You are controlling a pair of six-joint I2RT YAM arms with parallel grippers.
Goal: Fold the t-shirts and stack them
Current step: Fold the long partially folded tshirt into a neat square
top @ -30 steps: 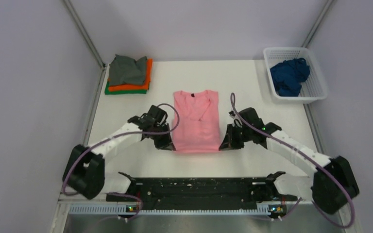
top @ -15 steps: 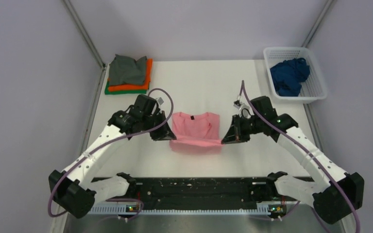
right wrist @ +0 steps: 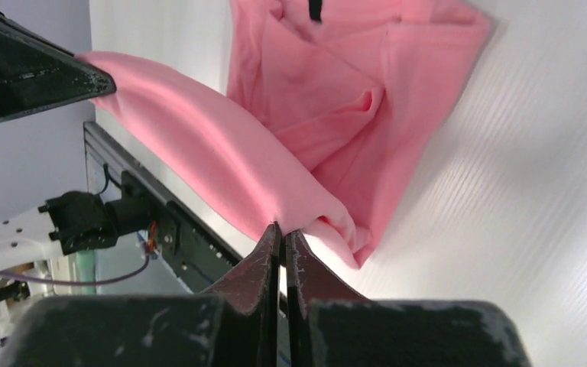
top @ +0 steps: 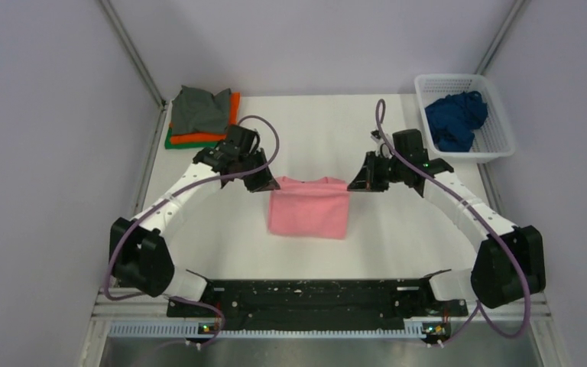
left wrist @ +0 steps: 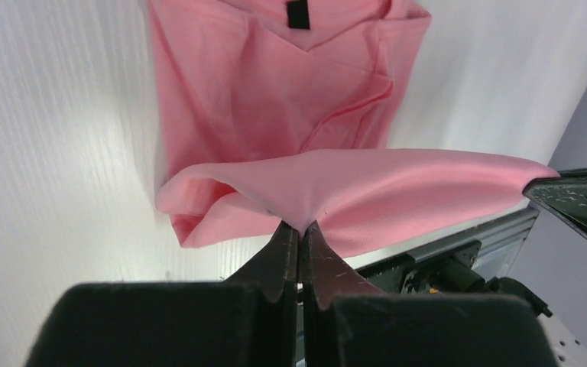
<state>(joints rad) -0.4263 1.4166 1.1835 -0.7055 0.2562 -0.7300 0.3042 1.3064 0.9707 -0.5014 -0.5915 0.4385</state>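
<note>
The light pink t-shirt (top: 309,212) lies mid-table, its hem end lifted and carried over toward its collar end. My left gripper (top: 269,183) is shut on the hem's left corner; in the left wrist view the pink t-shirt (left wrist: 290,92) lies below with its dark neck label (left wrist: 298,14), and my left gripper (left wrist: 300,228) pinches the raised fold. My right gripper (top: 354,185) is shut on the hem's right corner; in the right wrist view my right gripper (right wrist: 283,229) pinches the pink t-shirt (right wrist: 351,84). The hem hangs stretched between both grippers.
A stack of folded t-shirts, grey (top: 201,109) on orange (top: 231,125) on green (top: 174,141), sits at the back left corner. A white lattice basket (top: 497,141) at the back right holds a crumpled dark blue t-shirt (top: 454,119). The table's side rails run along both edges.
Both grippers lifted the pink t-shirt's near hem from the table and carried it away from the arm bases over the shirt, so the visible shirt is now about half as long.
</note>
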